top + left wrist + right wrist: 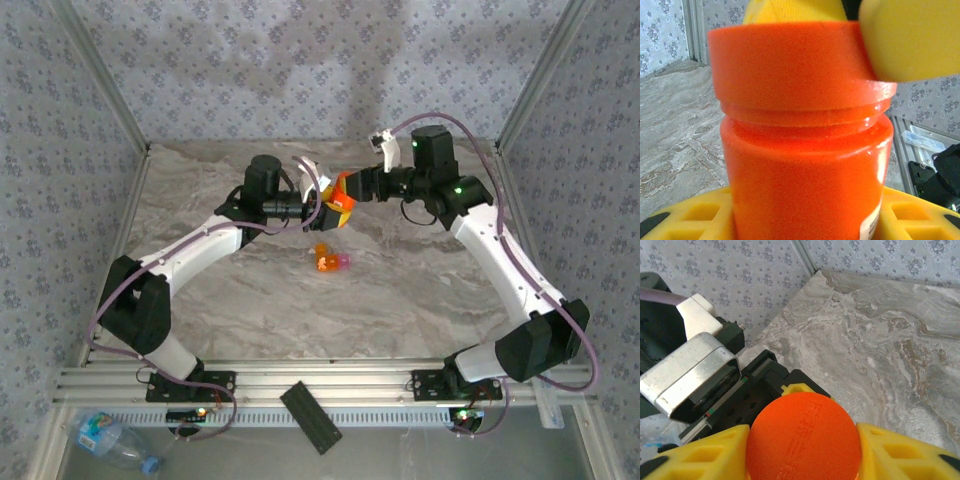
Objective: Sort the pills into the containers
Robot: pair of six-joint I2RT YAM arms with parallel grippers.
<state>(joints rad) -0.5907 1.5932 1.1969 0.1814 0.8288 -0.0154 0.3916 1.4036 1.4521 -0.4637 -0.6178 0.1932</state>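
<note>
End effector, left [805, 220]: clamped on pill bottle [805, 160] body.
End effector, right [802, 455]: clamped on its cap [802, 432].
Small compartment [330, 262]: mid-frame on worktop [420, 300]; contents unclear.

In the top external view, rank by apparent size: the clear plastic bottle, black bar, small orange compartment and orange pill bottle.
1. clear plastic bottle
2. black bar
3. small orange compartment and orange pill bottle: not ranked against each other, since the pill bottle is largely covered.
</note>
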